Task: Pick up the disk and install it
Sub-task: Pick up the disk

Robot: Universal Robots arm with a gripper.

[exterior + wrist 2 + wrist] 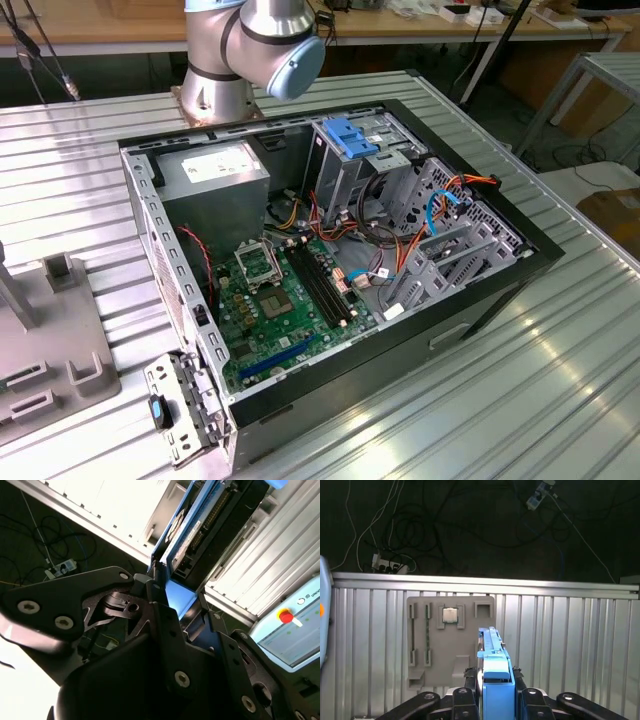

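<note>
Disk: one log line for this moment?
claw: shut on disk | disk: held clear of table, blue rails showing | case: side open

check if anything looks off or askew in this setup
Nothing looks damaged. The disk sits straight, edge-on, in the gripper. One oddity: a metal bracket with a blue latch splays outward from the open computer case, at the exterior view's lower left.

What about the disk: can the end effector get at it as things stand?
Apparently yes: in the first wrist view the end effector is shut on the disk, so nothing stands between them.
</note>
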